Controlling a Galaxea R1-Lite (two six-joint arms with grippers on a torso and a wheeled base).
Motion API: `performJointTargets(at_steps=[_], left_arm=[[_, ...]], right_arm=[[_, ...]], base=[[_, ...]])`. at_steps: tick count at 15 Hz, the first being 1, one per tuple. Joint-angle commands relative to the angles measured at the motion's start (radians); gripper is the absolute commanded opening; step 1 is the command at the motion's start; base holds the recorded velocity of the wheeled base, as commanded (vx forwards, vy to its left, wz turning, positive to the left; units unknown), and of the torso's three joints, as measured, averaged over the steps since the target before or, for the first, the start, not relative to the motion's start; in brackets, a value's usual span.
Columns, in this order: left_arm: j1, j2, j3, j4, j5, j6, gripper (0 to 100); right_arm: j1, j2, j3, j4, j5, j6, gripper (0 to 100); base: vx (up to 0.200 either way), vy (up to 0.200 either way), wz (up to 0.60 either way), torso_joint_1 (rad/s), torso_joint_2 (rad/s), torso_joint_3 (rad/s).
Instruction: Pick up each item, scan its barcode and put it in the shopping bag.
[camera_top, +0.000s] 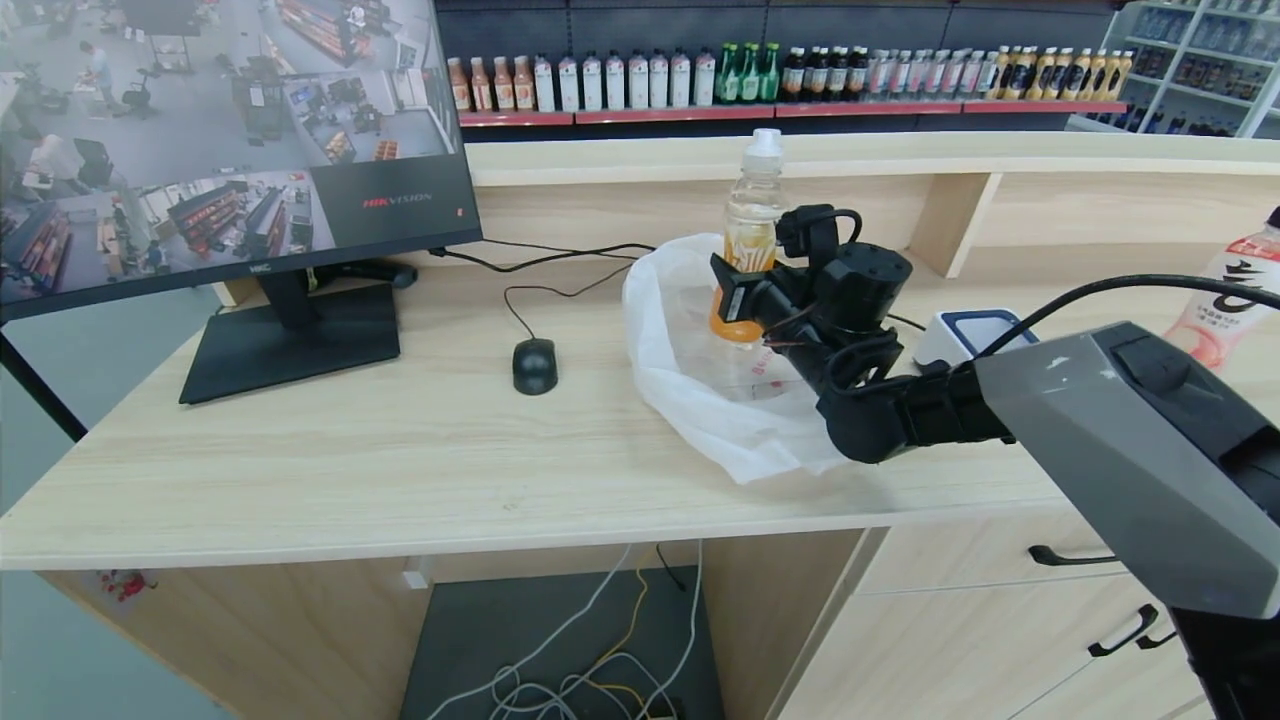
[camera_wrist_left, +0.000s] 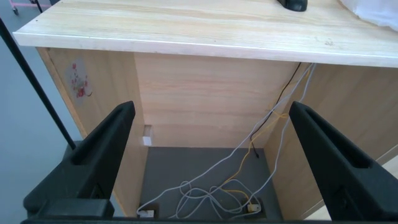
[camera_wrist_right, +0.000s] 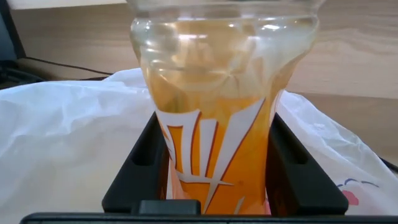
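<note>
My right gripper (camera_top: 742, 288) is shut on a clear bottle (camera_top: 752, 225) with an orange label and white cap, held upright over the white shopping bag (camera_top: 690, 370) on the counter. In the right wrist view the bottle (camera_wrist_right: 217, 124) sits squeezed between the two black fingers (camera_wrist_right: 140, 168), with the bag (camera_wrist_right: 68, 143) spread behind and below it. A white and blue barcode scanner (camera_top: 965, 335) stands to the right of the bag. A pink and white bottle (camera_top: 1235, 295) stands at the counter's far right. My left gripper (camera_wrist_left: 211, 162) hangs open just in front of the counter's front edge, facing the space under the desk.
A monitor (camera_top: 220, 130) on a black stand fills the counter's left. A black mouse (camera_top: 534, 365) and its cable lie between the monitor and the bag. A raised wooden ledge (camera_top: 850, 155) runs along the back. Drawers (camera_top: 1050, 590) sit under the right side, loose cables (camera_wrist_left: 217, 186) under the desk.
</note>
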Motion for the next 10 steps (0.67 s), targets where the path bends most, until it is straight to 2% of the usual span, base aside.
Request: performJointTargets(at_steps=[1, 10], left_arm=[[0.000, 0.000, 0.000, 0.000, 0.001, 0.000, 100], [0.000, 0.000, 0.000, 0.000, 0.001, 0.000, 100]], right_arm=[[0.002, 0.023, -0.018, 0.000, -0.001, 0.000, 0], [0.005, 0.039, -0.012, 0.001, -0.011, -0.005, 0]], base=[[0.000, 0.000, 0.00, 0.000, 0.00, 0.000], [0.000, 0.000, 0.00, 0.000, 0.00, 0.000]])
